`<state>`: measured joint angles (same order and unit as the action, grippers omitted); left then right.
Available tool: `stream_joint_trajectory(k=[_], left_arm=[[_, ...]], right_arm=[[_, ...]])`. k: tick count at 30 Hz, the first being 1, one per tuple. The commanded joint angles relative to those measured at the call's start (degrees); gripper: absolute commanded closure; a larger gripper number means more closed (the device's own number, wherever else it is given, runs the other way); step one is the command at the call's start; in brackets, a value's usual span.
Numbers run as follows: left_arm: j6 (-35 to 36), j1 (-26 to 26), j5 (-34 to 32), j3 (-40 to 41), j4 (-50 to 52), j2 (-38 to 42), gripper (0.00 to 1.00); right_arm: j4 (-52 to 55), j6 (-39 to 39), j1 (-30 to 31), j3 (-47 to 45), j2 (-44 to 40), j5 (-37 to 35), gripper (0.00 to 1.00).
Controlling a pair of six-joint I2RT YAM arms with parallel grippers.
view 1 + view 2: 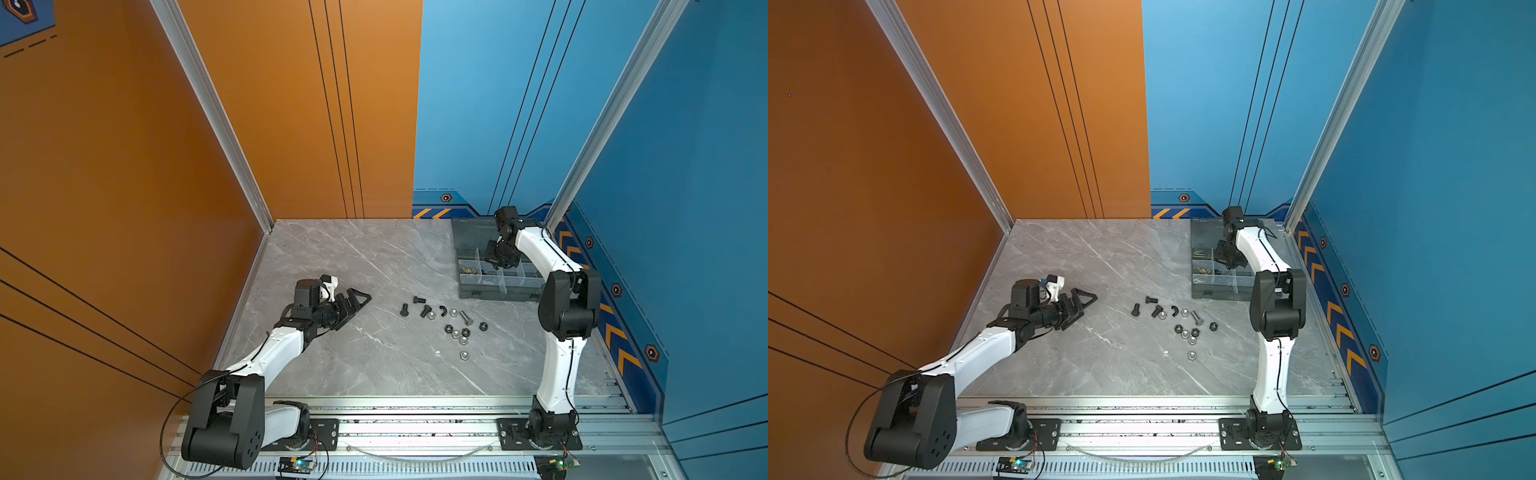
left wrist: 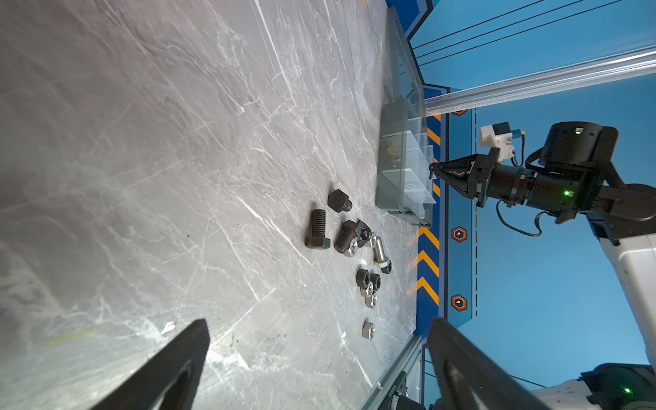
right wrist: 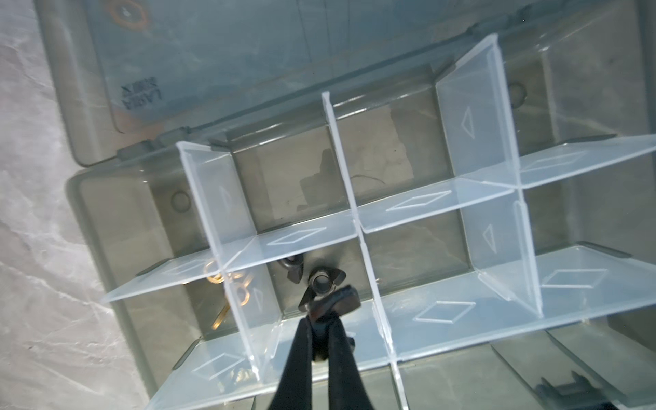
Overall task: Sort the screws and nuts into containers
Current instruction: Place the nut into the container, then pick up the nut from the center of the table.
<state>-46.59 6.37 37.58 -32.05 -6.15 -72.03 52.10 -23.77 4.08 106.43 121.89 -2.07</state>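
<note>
Loose on the marble table lie the screws: three short black bolts (image 1: 419, 299) (image 2: 317, 230) and a silver bolt (image 1: 465, 318) (image 2: 380, 251). Silver and black hex nuts (image 1: 462, 340) (image 1: 1191, 355) (image 2: 368, 330) are scattered beside them. My left gripper (image 1: 359, 301) (image 2: 319, 326) hangs open over the table left of the pile, holding nothing. The containers are compartments of a grey organizer box (image 1: 478, 291) (image 3: 106, 220). My right gripper (image 3: 332, 307) (image 1: 491, 261) hangs over the box, shut on a black wing nut (image 3: 340, 300). Below it, two black wing nuts (image 3: 321, 280) lie in a compartment. Brass screw eyes (image 3: 227, 280) (image 1: 469, 271) fill the neighbouring one.
The box's hinged lid (image 1: 469, 235) lies open flat toward the back wall. Orange and blue walls enclose the table on three sides. An aluminium rail (image 1: 415, 415) with both arm bases runs along the front edge.
</note>
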Motion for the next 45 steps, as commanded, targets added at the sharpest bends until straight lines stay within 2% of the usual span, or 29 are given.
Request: stream_joint_trajectory(k=[1,3,6,9,11,15,22,29,39,45], left_arm=[[0.4,-0.2,0.2,-1.3,1.1,0.3,0.02],[0.4,-0.1,0.3,-1.2,0.9,0.0,0.02],[0.4,0.0,0.2,-1.2,0.8,-0.4,0.02],[0.3,0.0,0.2,-1.2,0.5,-0.5,0.02],[0.3,0.1,0.4,-1.3,0.4,-0.5,0.02],[0.4,-0.1,0.6,-1.5,0.4,-0.7,0.02],[0.5,-0.1,0.7,-1.5,0.3,-0.5,0.02],[0.3,-0.2,1.0,-1.5,-0.3,-0.8,0.02],[0.2,-0.2,1.1,-0.7,-0.3,-0.3,0.02],[0.1,-0.2,1.1,-0.8,-0.4,-0.5,0.02]], right_arm=[[2.0,0.6,-0.3,1.4,0.9,-1.8,1.0],[1.9,0.6,-0.2,1.7,1.4,-1.3,1.0],[2.0,1.0,-0.2,2.4,2.1,-0.3,0.92],[2.0,0.9,-0.3,3.0,2.1,0.0,0.8],[2.2,0.9,-0.3,3.5,2.0,0.1,0.77],[3.0,1.2,-0.5,4.8,1.9,0.2,0.64],[3.3,2.1,0.9,2.3,-4.2,6.4,0.59],[2.9,5.1,7.6,-5.6,-11.1,11.5,0.55],[3.9,6.6,17.5,-12.9,-10.8,5.6,0.54],[1.3,5.1,23.0,-15.0,-7.9,5.1,0.54]])
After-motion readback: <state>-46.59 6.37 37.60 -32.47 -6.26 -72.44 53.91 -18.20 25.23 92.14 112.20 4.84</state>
